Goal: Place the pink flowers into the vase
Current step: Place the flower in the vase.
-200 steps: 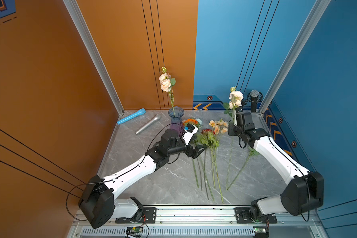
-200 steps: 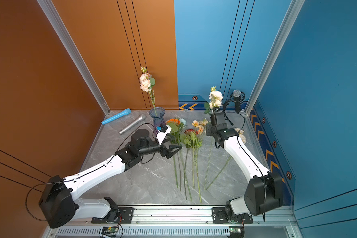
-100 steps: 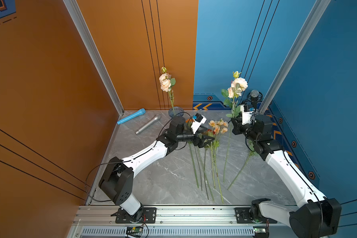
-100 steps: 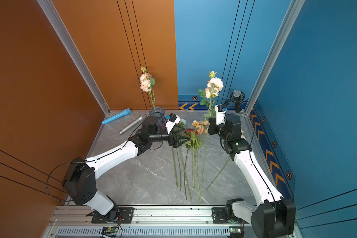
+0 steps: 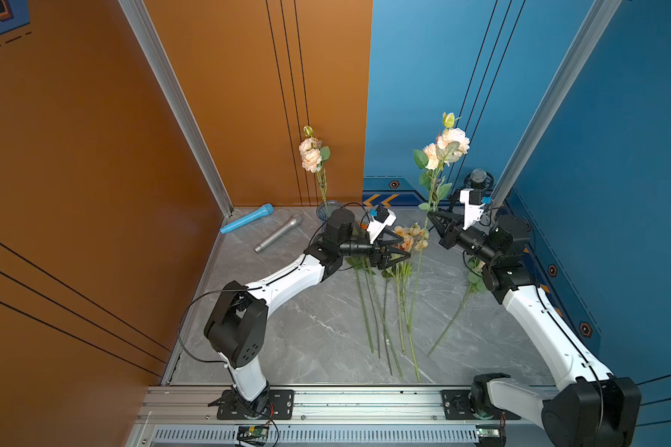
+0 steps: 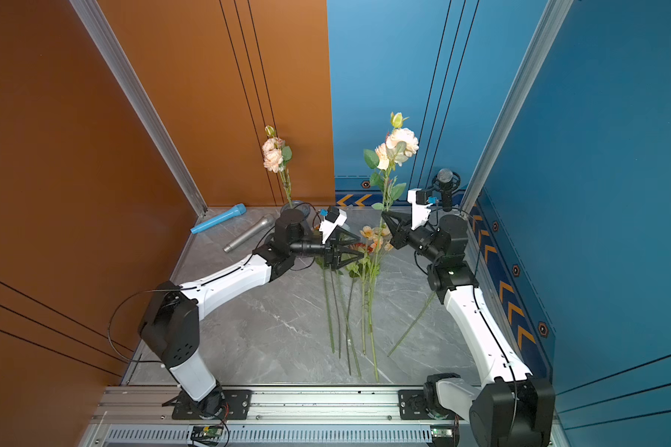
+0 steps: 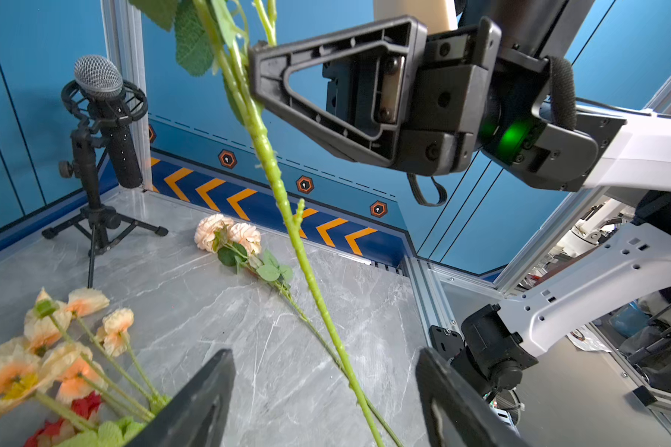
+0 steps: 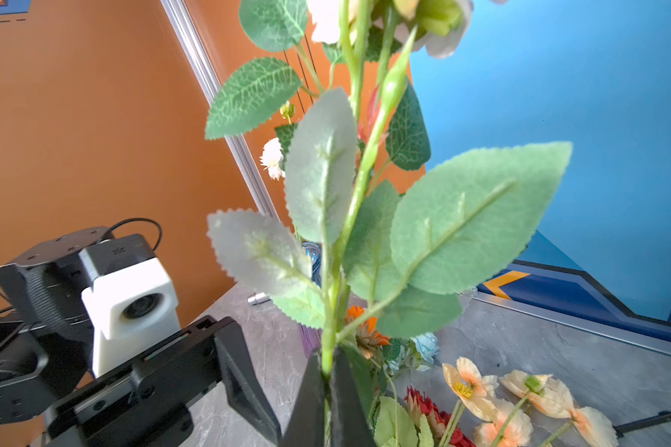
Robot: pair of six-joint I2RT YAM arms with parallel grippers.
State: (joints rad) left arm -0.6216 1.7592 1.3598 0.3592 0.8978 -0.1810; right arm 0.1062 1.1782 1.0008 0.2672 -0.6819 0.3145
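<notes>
One stem of pink flowers [image 5: 310,154] stands in the vase [image 5: 325,210], which is mostly hidden behind my left arm in both top views. My right gripper [image 5: 430,213] is shut on a second stem of pink flowers [image 5: 448,143] and holds it upright above the table; the grip shows in the right wrist view [image 8: 328,371]. My left gripper [image 5: 405,249] is open, level with that stem's lower part. In the left wrist view the stem [image 7: 307,267] runs between its fingers [image 7: 210,383] and touches neither. A third stem of pink flowers [image 7: 229,236] lies on the table by the right arm.
A spray of peach blooms [image 5: 409,236] and several other stems lie mid-table under both grippers. A blue microphone [image 5: 247,218] and a grey microphone [image 5: 279,232] lie at the back left. A black microphone on a stand [image 5: 478,180] is at the back right corner.
My right arm has raised the held flower stem and moved it slightly to the left. My left arm has swung right from beside the vase, and its jaws have narrowed a little around the stem.
</notes>
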